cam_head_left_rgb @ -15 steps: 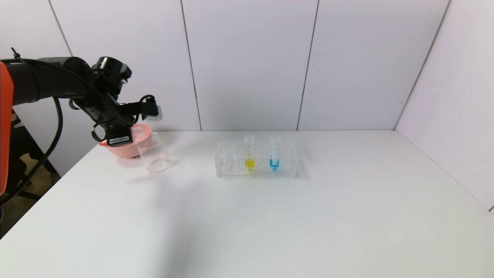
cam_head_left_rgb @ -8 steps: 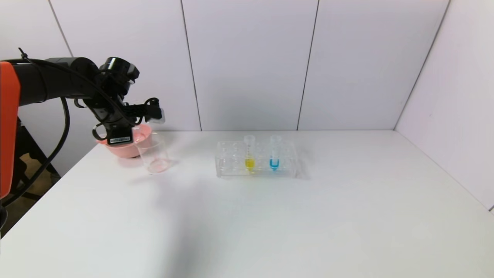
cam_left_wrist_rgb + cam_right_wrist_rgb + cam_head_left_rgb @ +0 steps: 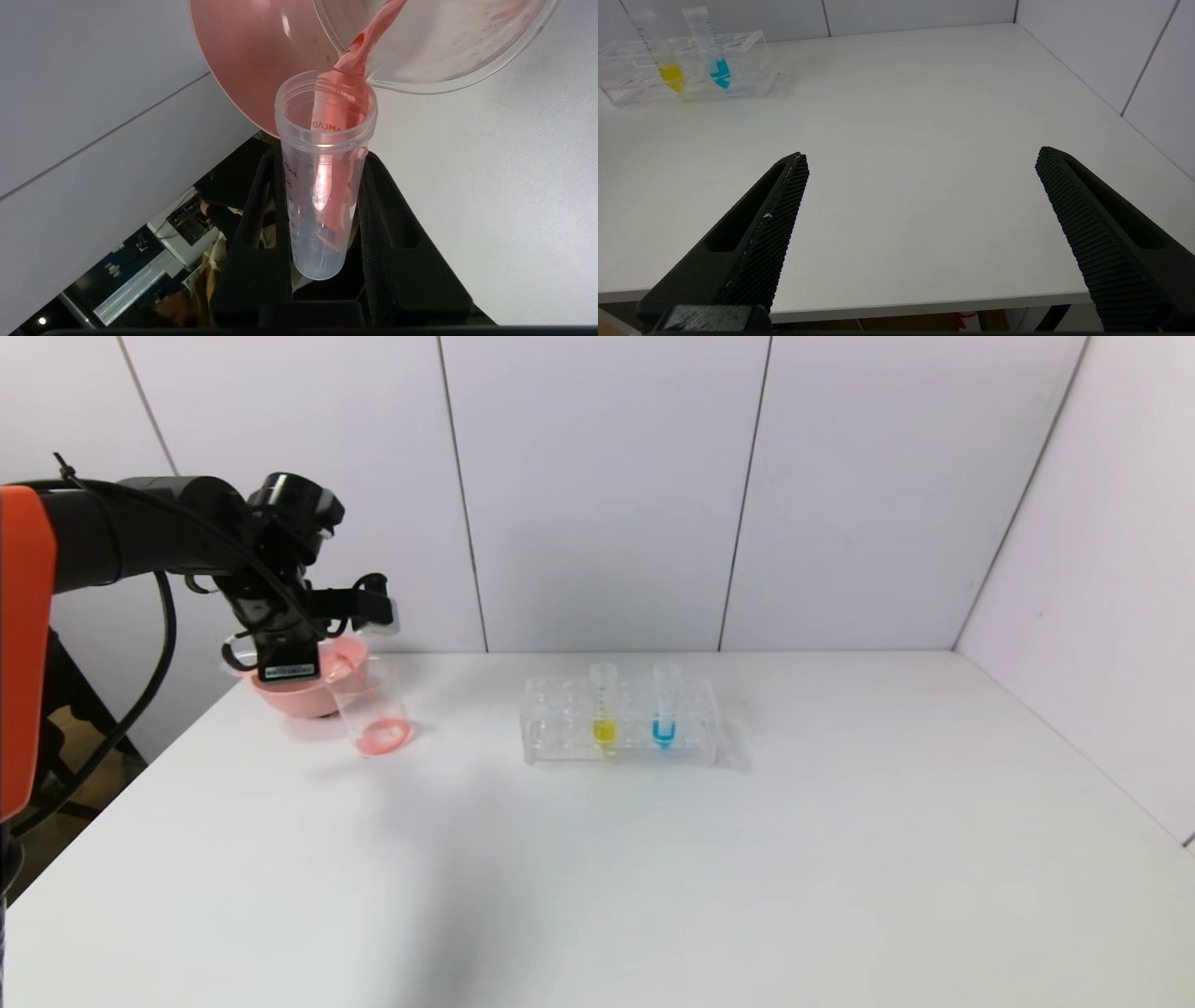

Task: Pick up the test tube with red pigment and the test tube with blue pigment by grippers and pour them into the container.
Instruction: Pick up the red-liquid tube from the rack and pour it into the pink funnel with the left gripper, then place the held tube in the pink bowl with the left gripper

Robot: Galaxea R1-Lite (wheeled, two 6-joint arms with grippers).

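The right gripper (image 3: 920, 224) hangs idle at the near edge of the table (image 3: 747, 859), fingers spread wide with nothing between them, out of the head view. Farther off, mid-table, the clear rack (image 3: 620, 733) holds the yellow tube (image 3: 603, 707) and the blue tube (image 3: 665, 706), both upright and untouched, with an empty slot between them. Farthest, at the table's left rear, the left gripper (image 3: 322, 224) is pinching the red tube (image 3: 323, 177), tipped mouth-down over the beaker (image 3: 371, 707); the left wrist view shows a red stream running from the tube's lip into the beaker (image 3: 434, 42), and a thin red pool already covers the beaker's bottom. The step in hand, then, looks like the red pour, well under way, with little liquid left in the tube. The next move probably calls for holding the tilt until the tube drains, then righting it and putting it away, before the blue tube is fetched. The pink bowl (image 3: 308, 686) sits touching or just behind the beaker, right under the gripper, so a careless swing could knock it or send drips into it; the yellow tube close to the blue one leaves little room for fingers
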